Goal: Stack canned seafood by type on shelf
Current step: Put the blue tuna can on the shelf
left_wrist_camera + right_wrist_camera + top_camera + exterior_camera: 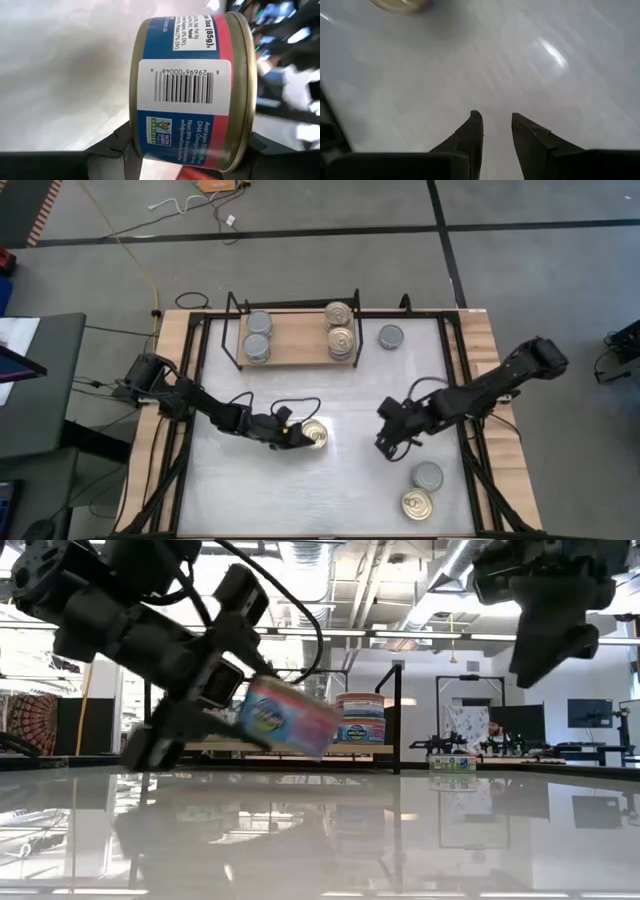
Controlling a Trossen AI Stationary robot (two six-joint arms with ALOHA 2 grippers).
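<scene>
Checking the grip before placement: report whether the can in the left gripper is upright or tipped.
Tipped. In the low view the can hangs slanted above the table in the left gripper, which is shut on it.

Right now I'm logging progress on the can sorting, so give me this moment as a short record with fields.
left gripper: shut on a gold-top can, lifted and tilted above the table middle
right gripper: empty, fingers apart, over bare tabletop
shelf: grey-top stack on its left part, gold-top stack on its right part
loose cans: grey-top can beside the shelf's right end; a grey-top and a gold-top near the table's front right
</scene>
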